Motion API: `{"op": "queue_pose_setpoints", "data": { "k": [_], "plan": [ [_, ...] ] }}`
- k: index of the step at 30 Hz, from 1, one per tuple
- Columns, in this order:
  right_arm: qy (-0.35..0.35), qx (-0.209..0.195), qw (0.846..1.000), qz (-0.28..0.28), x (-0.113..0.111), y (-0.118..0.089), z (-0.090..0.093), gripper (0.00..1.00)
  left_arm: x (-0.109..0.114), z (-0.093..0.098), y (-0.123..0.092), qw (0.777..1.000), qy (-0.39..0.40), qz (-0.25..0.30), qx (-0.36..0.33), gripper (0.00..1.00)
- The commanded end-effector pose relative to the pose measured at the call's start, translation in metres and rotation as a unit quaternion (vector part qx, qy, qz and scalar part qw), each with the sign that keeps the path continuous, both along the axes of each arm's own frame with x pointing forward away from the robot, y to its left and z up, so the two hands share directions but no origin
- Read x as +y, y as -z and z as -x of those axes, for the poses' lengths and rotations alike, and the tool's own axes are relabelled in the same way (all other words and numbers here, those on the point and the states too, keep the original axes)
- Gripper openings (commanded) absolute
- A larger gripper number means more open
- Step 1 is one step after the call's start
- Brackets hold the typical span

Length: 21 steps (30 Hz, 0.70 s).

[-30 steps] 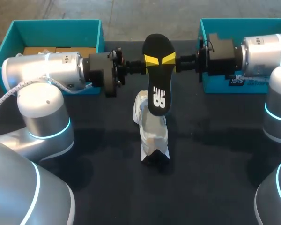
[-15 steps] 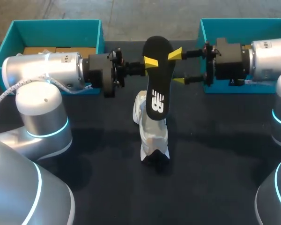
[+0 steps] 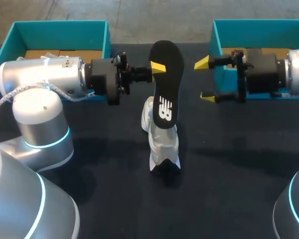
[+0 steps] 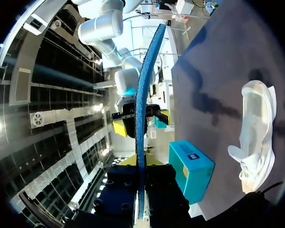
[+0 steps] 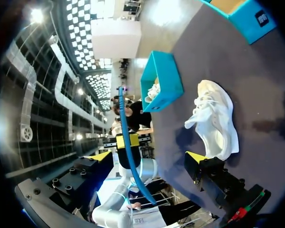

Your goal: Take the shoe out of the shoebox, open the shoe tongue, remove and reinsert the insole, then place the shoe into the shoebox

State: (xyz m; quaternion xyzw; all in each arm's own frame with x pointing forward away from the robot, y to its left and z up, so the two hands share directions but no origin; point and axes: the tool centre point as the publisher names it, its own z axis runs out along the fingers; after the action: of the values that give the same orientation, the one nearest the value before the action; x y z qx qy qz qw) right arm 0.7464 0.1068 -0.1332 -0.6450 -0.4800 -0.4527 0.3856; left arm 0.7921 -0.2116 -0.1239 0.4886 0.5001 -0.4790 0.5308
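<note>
Left gripper [image 3: 157, 67]: pressed together on the insole [image 3: 165, 84]. In the left wrist view the insole is seen edge-on, clamped between the two fingers.
Right gripper [image 3: 205, 79]: spread wide and holding nothing. It is set apart from the insole's right edge, with open room between them.
Insole: held in the air over the middle of the table [image 3: 229, 174], toward the far edge. It is thin and flat, black on the face shown in the head view, with a blue rim in both wrist views. Whether its lower end touches the shoe [image 3: 162, 139] cannot be told.
Shoe: white, with a soft upper. It is laid on the table's middle, below the insole and outside both boxes.
Left shoebox [image 3: 60, 32]: teal, open-topped, at the far left corner, behind the left arm.
Right shoebox [image 3: 259, 27]: teal, open-topped, at the far right corner, partly covered by the right arm.
Table surface: dark and matt. Bare surface is seen from the shoe to the near edge.
Obstruction: both arms are stretched level across the fronts of the boxes.
</note>
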Motion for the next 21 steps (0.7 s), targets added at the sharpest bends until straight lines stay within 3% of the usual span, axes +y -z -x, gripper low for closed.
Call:
{"op": "queue_pose_setpoints", "data": {
  "k": [1, 14, 21],
  "plan": [
    [0.003, 0.002, 1.000, 0.006, -0.004, -0.005, 0.007, 1.00, 0.000, 0.002, 0.001, 1.000, -0.001, 0.000, -0.001, 0.00],
    [0.003, 0.002, 1.000, 0.006, -0.004, -0.005, 0.007, 1.00, 0.000, 0.002, 0.001, 1.000, -0.001, 0.000, -0.001, 0.00],
    [0.016, 0.016, 1.000, 0.012, -0.009, 0.006, 0.016, 1.00, 0.010, 0.013, 0.011, 0.996, 0.008, -0.018, 0.083, 0.00]
  ]
}}
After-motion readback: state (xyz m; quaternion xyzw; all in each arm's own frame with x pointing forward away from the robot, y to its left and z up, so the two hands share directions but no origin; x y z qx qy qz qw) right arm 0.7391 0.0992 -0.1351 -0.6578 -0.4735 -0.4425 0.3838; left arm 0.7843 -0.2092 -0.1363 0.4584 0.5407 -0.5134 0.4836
